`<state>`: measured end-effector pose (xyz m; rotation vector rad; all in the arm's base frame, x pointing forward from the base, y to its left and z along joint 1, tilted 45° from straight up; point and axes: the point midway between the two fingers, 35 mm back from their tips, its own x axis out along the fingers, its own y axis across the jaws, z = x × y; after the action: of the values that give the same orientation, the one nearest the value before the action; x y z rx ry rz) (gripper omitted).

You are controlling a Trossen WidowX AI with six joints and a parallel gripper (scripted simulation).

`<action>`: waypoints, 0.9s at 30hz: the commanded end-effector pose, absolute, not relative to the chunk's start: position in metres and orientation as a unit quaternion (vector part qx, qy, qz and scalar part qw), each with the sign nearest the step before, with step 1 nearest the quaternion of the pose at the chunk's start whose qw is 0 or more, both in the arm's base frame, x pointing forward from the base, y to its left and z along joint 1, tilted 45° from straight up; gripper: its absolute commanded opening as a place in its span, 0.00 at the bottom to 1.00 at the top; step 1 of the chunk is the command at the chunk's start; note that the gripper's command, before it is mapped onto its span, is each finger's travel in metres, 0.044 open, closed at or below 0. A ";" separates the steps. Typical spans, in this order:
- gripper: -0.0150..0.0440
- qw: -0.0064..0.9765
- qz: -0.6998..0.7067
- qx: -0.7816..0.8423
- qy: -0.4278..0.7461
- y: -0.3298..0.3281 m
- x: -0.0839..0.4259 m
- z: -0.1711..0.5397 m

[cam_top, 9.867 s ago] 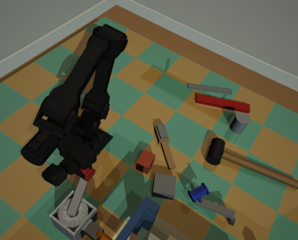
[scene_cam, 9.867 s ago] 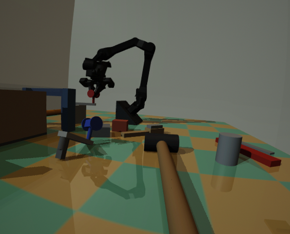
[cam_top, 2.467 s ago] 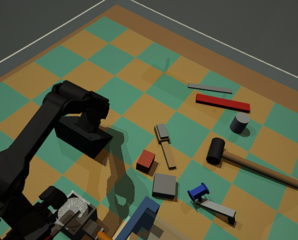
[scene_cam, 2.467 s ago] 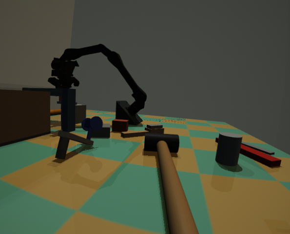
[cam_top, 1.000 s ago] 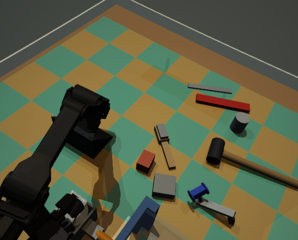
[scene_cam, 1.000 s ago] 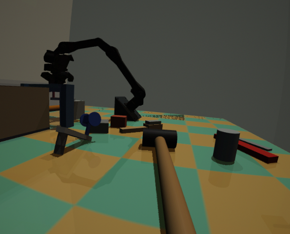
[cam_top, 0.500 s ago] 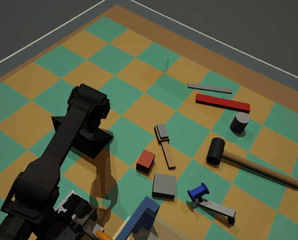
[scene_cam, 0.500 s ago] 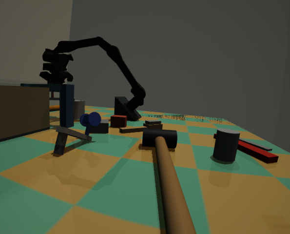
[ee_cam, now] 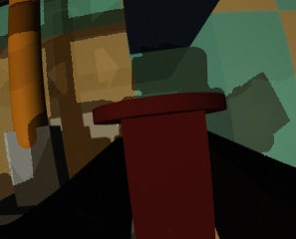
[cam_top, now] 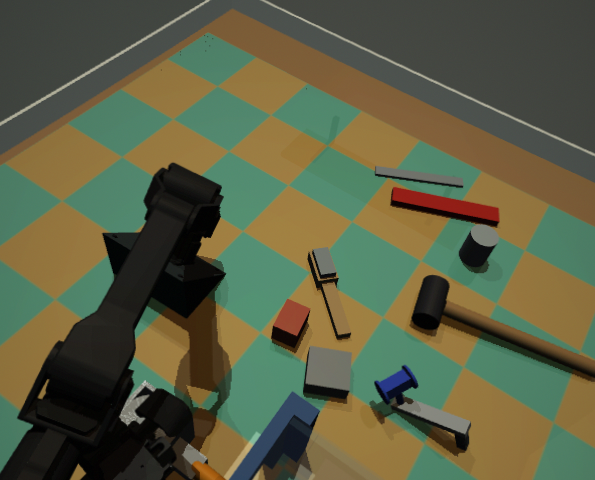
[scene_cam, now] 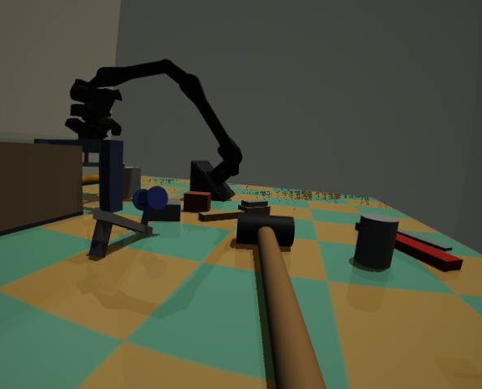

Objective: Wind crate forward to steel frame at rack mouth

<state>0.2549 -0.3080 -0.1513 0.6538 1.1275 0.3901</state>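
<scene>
My gripper (scene_cam: pixel 93 136) (ee_cam: pixel 159 143) is shut on the red knob (ee_cam: pixel 168 154) (scene_cam: pixel 86 157) of a crank handle. The handle's grey arm (scene_cam: pixel 91 164) hangs below the fingers in the exterior view. The hand is high, beside the blue steel frame (cam_top: pixel 266 439) (scene_cam: pixel 111 176). The winch (cam_top: pixel 137 400) (scene_cam: pixel 132 182) is partly hidden by the hand. The orange strap (cam_top: pixel 208 471) (scene_cam: pixel 91 179) (ee_cam: pixel 25 85) meets a grey block (ee_cam: pixel 20 166). The handle's square key and the winch's round hole are not visible. I cannot make out the crate clearly.
A blue-knobbed crank (cam_top: pixel 396 384) (scene_cam: pixel 151 198), grey block (cam_top: pixel 328 369), red block (cam_top: pixel 290 321), brush (cam_top: pixel 333 304) and mallet (cam_top: pixel 431 302) (scene_cam: pixel 266 230) lie on the bench. Farther off are a grey cylinder (cam_top: pixel 478 245), red bar (cam_top: pixel 444 206) and grey strip (cam_top: pixel 419 176).
</scene>
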 end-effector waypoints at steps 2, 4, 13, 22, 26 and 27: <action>0.25 0.776 0.197 0.309 0.514 -0.291 0.272 -0.143; 0.25 0.776 0.197 0.309 0.514 -0.289 0.273 -0.141; 0.25 0.776 0.197 0.309 0.514 -0.283 0.279 -0.135; 0.25 0.776 0.197 0.309 0.513 -0.276 0.283 -0.130; 0.25 0.776 0.197 0.310 0.513 -0.273 0.285 -0.127; 0.25 0.776 0.197 0.310 0.513 -0.272 0.285 -0.126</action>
<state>0.2792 -0.2849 -0.1316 0.6461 1.1120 0.4059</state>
